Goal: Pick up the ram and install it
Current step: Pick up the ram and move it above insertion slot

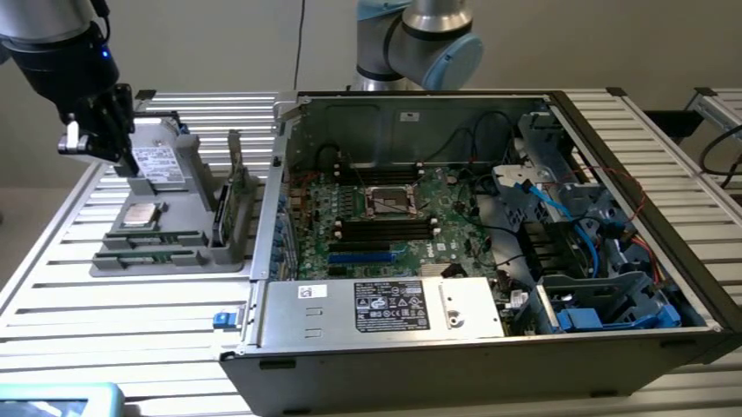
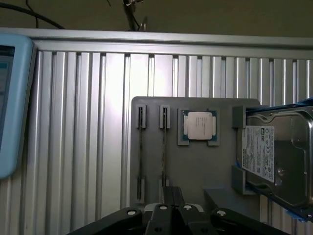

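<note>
- The ram, a long, narrow green circuit-board stick, is standing on its thin edge in a slot of the flat grey plastic tray. Its long axis is running parallel to the slats of the ribbed aluminium table.
- A second stick of the same kind is standing parallel just beside it, in the outer slot, nearest the tray's end edge.
- On the ram's other side, a square silver processor chip is lying flat. Beyond it, a silver boxy hard drive with a white label is resting.
- The dark end effector is hanging high over the ram and processor part of the tray, apart from the ram. In the wrist view its fingers are standing narrow, close together, gripping nothing.
- A taller green expansion card is standing upright along the tray's edge on the exterior view's right, just beside the open grey metal computer case.
- Bare slats are lying open past the tray's other edges. A blue-rimmed tablet is sitting well apart.
</note>
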### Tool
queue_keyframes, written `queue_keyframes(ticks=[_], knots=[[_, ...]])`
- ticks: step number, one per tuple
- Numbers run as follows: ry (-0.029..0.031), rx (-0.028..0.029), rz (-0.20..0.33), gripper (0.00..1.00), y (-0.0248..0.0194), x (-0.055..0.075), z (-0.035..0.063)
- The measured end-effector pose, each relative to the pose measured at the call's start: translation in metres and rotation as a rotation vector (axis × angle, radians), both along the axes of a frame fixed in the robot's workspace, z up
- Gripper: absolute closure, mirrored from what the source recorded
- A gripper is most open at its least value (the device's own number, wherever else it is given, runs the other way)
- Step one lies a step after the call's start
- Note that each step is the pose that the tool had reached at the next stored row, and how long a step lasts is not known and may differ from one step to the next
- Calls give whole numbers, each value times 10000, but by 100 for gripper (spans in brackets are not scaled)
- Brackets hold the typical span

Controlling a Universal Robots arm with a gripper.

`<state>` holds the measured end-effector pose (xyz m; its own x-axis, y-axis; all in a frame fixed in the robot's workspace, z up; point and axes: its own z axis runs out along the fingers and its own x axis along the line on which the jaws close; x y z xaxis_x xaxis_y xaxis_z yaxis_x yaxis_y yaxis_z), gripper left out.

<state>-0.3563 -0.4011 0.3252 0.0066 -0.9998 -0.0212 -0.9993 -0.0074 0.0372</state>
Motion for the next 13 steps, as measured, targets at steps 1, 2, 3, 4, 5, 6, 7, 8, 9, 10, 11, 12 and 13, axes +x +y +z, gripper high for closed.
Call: queue_keyframes(ticks=[1, 2, 3, 4, 5, 6, 7, 8, 9, 10, 11, 12, 13], knots=[[-14, -4, 3, 89, -2, -1, -2], [-20, -6, 7, 89, -4, -1, -5], [-21, -8, 11, 88, -7, -2, -6], [-20, -9, 15, 82, -11, -3, -7], [-20, -10, 18, 82, -18, -4, -9], [-20, -10, 19, 76, -25, -5, -14], [-21, -9, 21, 76, -34, -7, -21], [-21, -9, 22, 69, -46, -10, -29], [-20, -10, 23, 69, -57, -12, -37], [-22, -9, 23, 69, -65, -13, -48], [-23, -10, 24, 69, -72, -13, -63], [-21, -15, 23, 69, -78, -15, -76], [-20, -17, 23, 69, -85, -18, -89]])
